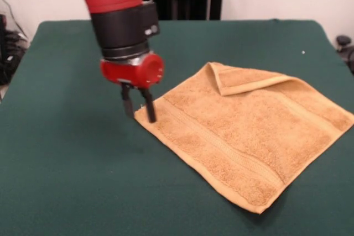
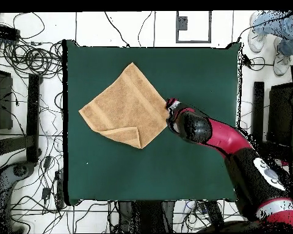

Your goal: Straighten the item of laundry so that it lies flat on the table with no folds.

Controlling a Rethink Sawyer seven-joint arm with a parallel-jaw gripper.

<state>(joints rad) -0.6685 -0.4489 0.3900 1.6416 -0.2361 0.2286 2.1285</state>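
Note:
The tan-orange towel (image 1: 243, 131) lies spread on the dark green table (image 1: 66, 169), turned like a diamond. Its far corner (image 1: 232, 81) is folded over onto the cloth, showing the hemmed edge. My gripper (image 1: 138, 109) points straight down at the towel's left corner, its two black fingers (image 1: 149, 108) apart, with the tips just above the table on either side of the corner tip. In the overhead view the towel (image 2: 121, 103) has its folded flap (image 2: 126, 135) on the lower side, and the gripper (image 2: 171, 111) is at the towel's right corner, mostly hidden under the wrist.
The red and black arm (image 2: 222, 137) reaches in from the lower right of the overhead view. A person's shoes (image 2: 268, 39) show beyond the table's top right corner. Cables lie on the floor around the table (image 2: 191, 177).

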